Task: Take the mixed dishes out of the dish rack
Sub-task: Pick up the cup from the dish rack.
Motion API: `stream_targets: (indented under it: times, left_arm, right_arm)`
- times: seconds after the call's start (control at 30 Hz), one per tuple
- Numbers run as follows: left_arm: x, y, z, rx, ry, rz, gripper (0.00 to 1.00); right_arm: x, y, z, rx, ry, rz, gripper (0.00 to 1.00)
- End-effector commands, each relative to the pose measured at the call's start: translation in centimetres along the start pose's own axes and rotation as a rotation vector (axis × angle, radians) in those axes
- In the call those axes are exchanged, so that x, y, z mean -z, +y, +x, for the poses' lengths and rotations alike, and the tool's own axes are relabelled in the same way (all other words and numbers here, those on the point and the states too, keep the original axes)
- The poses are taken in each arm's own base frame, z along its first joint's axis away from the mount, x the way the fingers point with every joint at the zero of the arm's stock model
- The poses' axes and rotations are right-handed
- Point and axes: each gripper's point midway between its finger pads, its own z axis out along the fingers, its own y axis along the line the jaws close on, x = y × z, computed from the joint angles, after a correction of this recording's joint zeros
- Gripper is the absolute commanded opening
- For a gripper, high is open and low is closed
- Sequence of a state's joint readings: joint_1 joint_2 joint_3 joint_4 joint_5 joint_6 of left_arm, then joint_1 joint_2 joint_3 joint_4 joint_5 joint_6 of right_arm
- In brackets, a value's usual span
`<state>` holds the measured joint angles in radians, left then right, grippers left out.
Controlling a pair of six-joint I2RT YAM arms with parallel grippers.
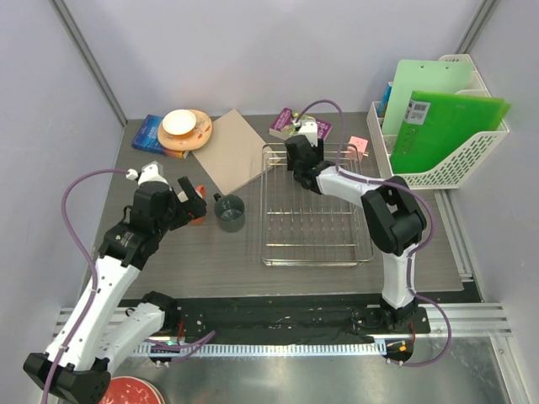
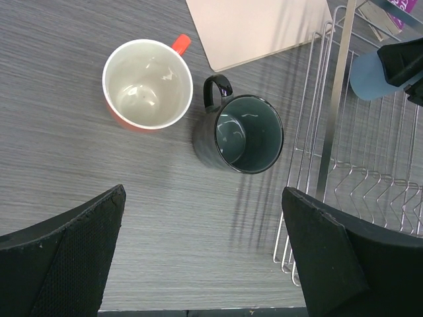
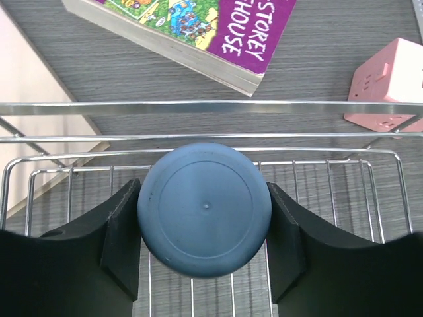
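Down at the left hand (image 2: pixel 203 198): spread wide, gripping nothing, poised above bare tabletop (image 2: pixel 79 165). Just ahead of its fingers (image 2: pixel 66 264), two vessels upright and close together: orange cup (image 2: pixel 147 84) ahead-left, grey mug (image 2: pixel 241 132) straight ahead, handle turned toward the cup. Off to that hand's right, the side of the rack (image 2: pixel 334 132), chrome wires standing on the tabletop. Farther ahead, the corner of a tan board (image 2: pixel 258 26) lying flat.

Over at the right hand (image 3: pixel 203 198): pinching the blue cup (image 3: pixel 205 208), one finger (image 3: pixel 122 231) pressed against each side, round base facing the wrist camera (mouth turned away, out of sight). Held over the far end of the rack, thin bars beneath, top rail just ahead. Beyond the rail, a purple book (image 3: pixel 198 26) ahead-left and a pink block (image 3: pixel 390 86) ahead-right, both outside the rack.

Farthest out, seen from above: well beyond the left hand, an orange plate with a white bowl (image 1: pixel 178 124) on top. Well to the right of the right hand, a white basket (image 1: pixel 455 168) holding green folders (image 1: pixel 446 126).
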<state>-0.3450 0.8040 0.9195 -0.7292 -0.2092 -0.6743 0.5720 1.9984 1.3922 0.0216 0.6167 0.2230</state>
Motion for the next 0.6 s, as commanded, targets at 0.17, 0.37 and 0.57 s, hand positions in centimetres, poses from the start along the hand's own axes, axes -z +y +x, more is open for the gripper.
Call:
stream_targets:
  times: [0.17,0.37,0.57]
  left_arm:
    - [-0.2,-0.7,-1.1,0.026,-0.045,0.02,1.0]
    - [-0.7,-0.9,-1.2,0.04,-0.047,0.015,1.0]
    - [0.2,-6.7,-1.1,0.083,-0.027,0.339,1.0]
  right_arm:
    - [6.8,-0.2,-5.7,-0.172,-0.127,-0.093,0.01]
    - [20.5,2.0,-12.4,-0.299,-0.333,-0.352,0.01]
    - [27.4,2.8,-11.7,-0.586,-0.301,-0.737,0.01]
